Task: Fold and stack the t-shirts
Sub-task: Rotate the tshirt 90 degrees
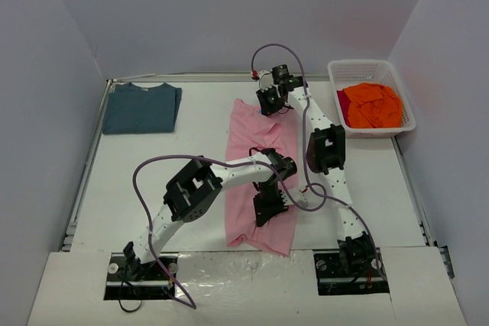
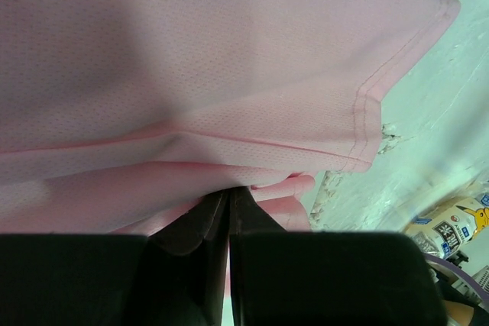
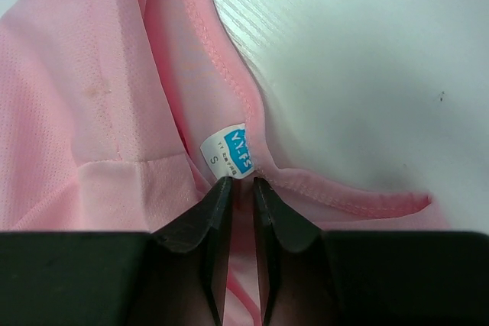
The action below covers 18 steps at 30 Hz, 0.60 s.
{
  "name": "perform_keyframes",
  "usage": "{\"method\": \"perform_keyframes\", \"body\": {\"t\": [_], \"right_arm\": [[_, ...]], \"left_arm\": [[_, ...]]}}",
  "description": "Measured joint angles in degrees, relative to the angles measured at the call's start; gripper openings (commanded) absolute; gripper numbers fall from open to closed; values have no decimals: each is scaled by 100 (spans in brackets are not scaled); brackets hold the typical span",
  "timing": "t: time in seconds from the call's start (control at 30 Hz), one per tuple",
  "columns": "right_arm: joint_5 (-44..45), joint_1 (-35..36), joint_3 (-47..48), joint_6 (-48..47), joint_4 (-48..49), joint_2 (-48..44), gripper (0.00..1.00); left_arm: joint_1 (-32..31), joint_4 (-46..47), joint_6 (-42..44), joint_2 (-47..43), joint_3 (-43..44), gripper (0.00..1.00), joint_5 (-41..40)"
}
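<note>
Right gripper (image 3: 238, 182) jaws stand barely parted at the collar of the pink t-shirt (image 3: 92, 112), beside its white label (image 3: 229, 150) marked S. Left gripper (image 2: 231, 192) is pinched tight on that shirt's lower folds. The teal t-shirt (image 1: 141, 108) lies folded far left, and the orange t-shirt (image 1: 370, 104) sits in the basket (image 1: 365, 66).

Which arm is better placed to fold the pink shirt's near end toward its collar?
Left, probably: the left claw is shut on the pink shirt at its near half, while the right claw sits at the collar, jaws slightly parted.
</note>
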Motion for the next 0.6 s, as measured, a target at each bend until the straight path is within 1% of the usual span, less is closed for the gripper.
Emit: {"method": "perform_keyframes", "body": {"t": [0.07,0.17,0.2,0.27,0.37,0.5,0.57,0.6], "right_arm": [[2,22,0,-22,17,0,14],[15,55,-26,-28,74,-20,25],[39,70,-87,-20,120,-52,33],[111,105,-282,-9,243,-175,37],[256,151,-485,2,354,-348,47],[442,201,-562,4,490,-702,51],[525,225,-608,24,570,-1027,55],[570,236,-647,22,621,-1228,59]], "left_arm": [[-2,-42,-2,28,46,2,15],[-7,-52,-4,20,55,2,-4],[-11,-52,0,7,55,2,-17],[-39,-63,13,-24,57,4,-118],[-101,-122,37,-63,125,8,-385],[-118,-92,138,-195,190,13,-822],[-118,-87,164,-374,190,16,-1071],[-118,-87,166,-516,190,20,-1204]]}}
